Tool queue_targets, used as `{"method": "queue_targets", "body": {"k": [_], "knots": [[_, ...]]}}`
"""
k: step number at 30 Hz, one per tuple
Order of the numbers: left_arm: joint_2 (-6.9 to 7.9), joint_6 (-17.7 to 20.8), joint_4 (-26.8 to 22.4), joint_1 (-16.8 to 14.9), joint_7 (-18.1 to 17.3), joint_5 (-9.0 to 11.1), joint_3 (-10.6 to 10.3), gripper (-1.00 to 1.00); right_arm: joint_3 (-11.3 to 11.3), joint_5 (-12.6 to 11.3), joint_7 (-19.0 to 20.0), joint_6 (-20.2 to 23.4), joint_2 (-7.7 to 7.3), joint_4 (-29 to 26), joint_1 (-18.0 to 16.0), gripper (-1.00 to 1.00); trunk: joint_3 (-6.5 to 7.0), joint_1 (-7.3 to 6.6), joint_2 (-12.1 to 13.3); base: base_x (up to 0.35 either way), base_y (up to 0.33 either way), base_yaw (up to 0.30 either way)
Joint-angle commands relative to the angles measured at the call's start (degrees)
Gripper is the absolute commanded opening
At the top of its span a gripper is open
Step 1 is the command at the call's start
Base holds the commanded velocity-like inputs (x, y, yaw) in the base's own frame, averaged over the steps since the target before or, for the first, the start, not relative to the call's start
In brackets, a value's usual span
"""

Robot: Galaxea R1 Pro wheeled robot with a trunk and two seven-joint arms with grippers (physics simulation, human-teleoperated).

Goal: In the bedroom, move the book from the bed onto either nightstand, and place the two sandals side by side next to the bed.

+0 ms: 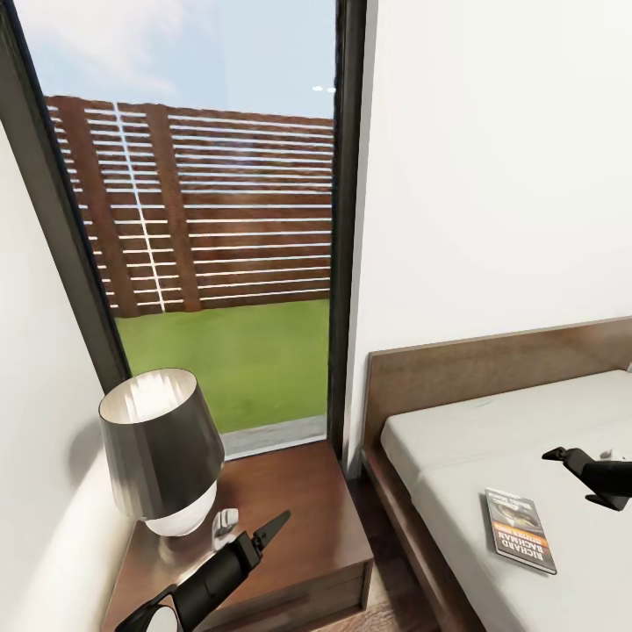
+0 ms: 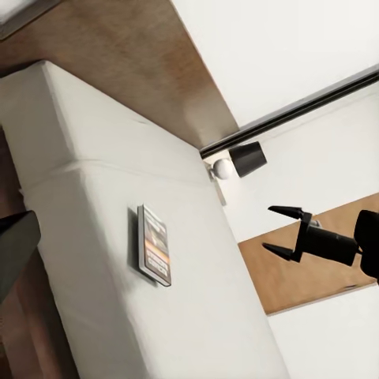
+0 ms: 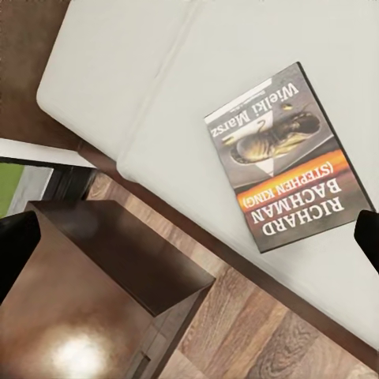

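The book (image 1: pixel 520 529) lies flat on the pale mattress of the bed (image 1: pixel 474 439), close to the edge that faces the nightstand (image 1: pixel 298 509); its cover reads "RICHARD BACHMAN" (image 3: pixel 288 158). My right gripper (image 1: pixel 568 478) hovers open above the mattress just right of the book, with nothing between its fingers (image 2: pixel 272 230). Over the nightstand's top, my left gripper (image 1: pixel 268 529) is held open and empty, pointing towards the bed. The sandals are out of view.
A grey-shaded lamp (image 1: pixel 162 448) stands on the nightstand's left part. A tall black-framed window (image 1: pixel 347 219) rises behind it. A narrow strip of wood floor (image 3: pixel 260 324) separates nightstand and bed. The brown headboard (image 1: pixel 491 364) runs along the white wall.
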Motion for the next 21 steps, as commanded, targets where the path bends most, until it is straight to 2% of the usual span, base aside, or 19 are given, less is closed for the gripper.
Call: {"method": "queue_targets", "body": {"k": [1, 11, 21], "knots": [[-0.05, 0.45, 0.02, -0.04, -0.12, 0.28, 0.12, 1.0, -0.3, 0.11, 0.02, 0.29, 0.04, -0.04, -0.04, 1.0, -0.06, 0.0, -0.04, 0.005, 0.0, 0.0], [-0.05, 0.45, 0.19, -0.07, 0.04, 0.28, 0.15, 1.0, -0.31, 0.12, 0.08, 0.27, 0.1, -0.08, -0.04, 1.0, -0.06, 0.0, -0.04, 0.061, -0.046, 0.0], [-0.05, 0.45, 0.28, -0.06, 0.05, 0.28, 0.18, 1.0, -0.31, 0.11, 0.09, 0.27, 0.11, -0.09, -0.04, 1.0, -0.06, 0.0, -0.04, 0.14, -0.125, 0.0]]}}
